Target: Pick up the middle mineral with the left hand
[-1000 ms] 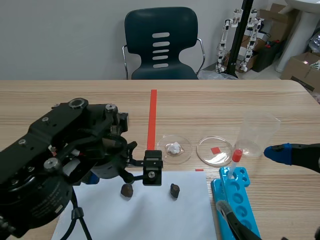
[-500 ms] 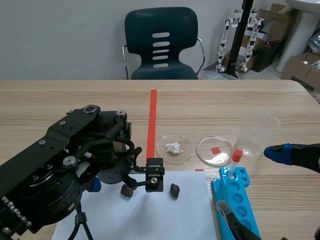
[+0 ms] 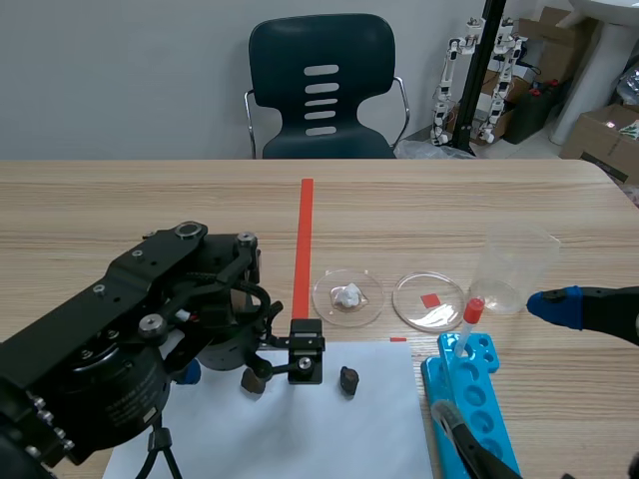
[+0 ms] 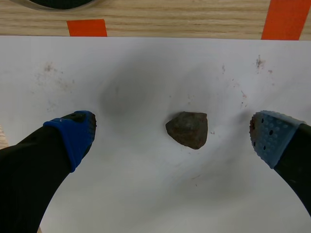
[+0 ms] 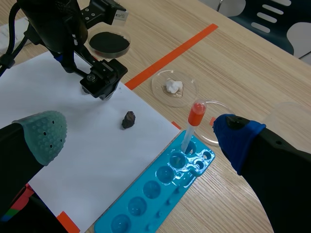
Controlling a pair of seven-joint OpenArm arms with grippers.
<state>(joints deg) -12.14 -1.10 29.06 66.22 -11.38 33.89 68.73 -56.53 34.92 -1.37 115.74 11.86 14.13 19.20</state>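
Found left gripper (image 4: 172,137) open, fingers spread wide just above white paper sheet (image 4: 146,194). Located middle mineral (image 4: 187,129) lying on sheet between those fingers, touching neither, nearer the paler pad (image 4: 269,138). Noted second mineral (image 3: 348,379) on same sheet, off to one side. Recorded right gripper (image 5: 141,138) likewise open, holding nothing, with blue tube rack (image 5: 146,199) and its red-capped tube (image 5: 192,128) ahead.

— How is the black left arm (image 3: 130,339) posed?
— It is bent low and forward, and its two-fingered left gripper (image 4: 172,138) is pointed downward, with the blue dotted pads (image 4: 73,133) set wide apart.
— And the black right arm (image 3: 599,311)?
— It is seen low at the side; its right gripper (image 5: 141,135) is spread wide too.
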